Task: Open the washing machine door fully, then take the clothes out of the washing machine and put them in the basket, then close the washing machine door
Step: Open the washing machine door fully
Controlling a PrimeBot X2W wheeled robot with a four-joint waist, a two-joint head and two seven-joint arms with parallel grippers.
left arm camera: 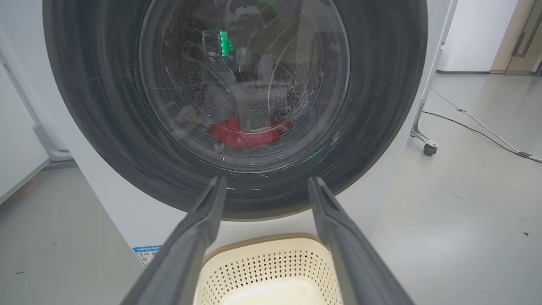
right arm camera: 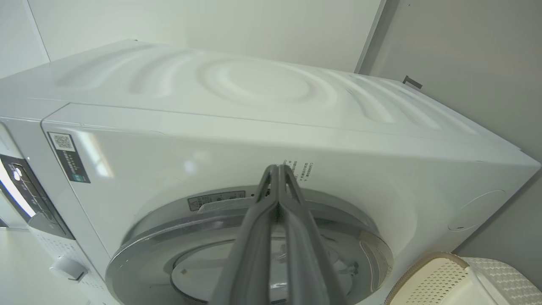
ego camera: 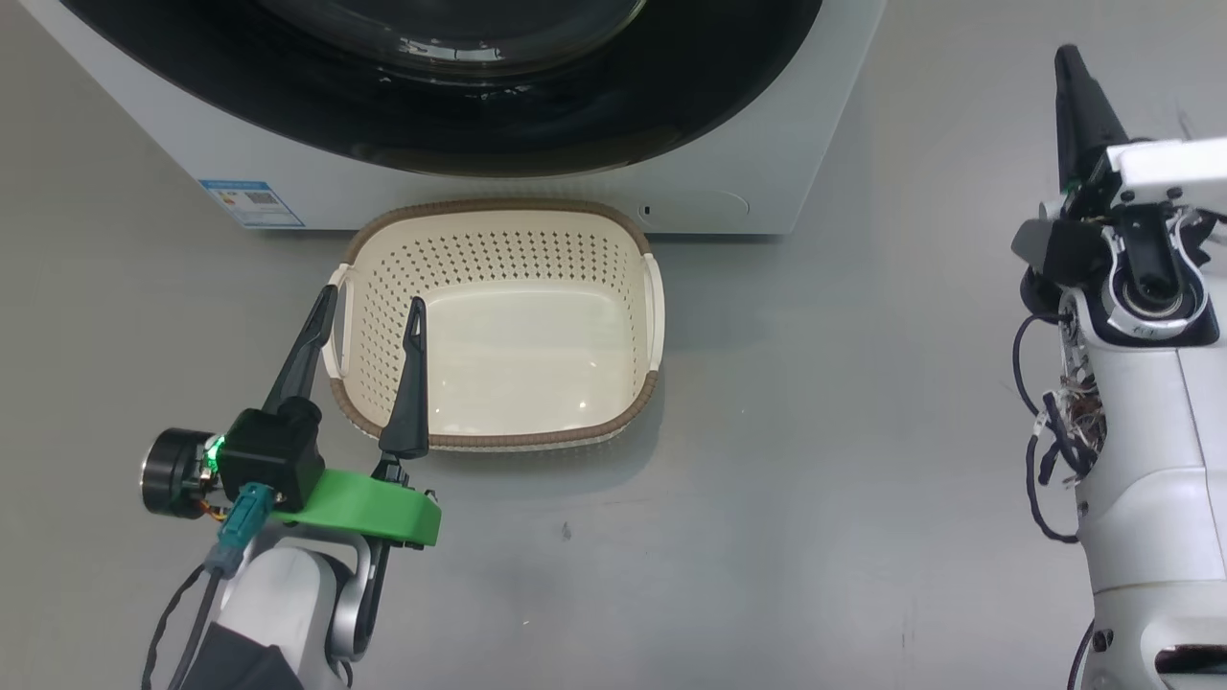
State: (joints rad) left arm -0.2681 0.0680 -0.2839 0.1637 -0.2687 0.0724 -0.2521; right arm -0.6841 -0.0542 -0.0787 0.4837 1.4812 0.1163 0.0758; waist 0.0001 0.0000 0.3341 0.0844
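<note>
Washing machine door, closed, faces the open left pincer; the shut, empty right pincer points near its rim.

White washer, blk-rimmed door shut, red clothes inside, cream basket just in frt.

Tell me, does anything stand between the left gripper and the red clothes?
Yes: the shut washing machine door stands between the left gripper and the clothes, which lie inside behind it.
</note>
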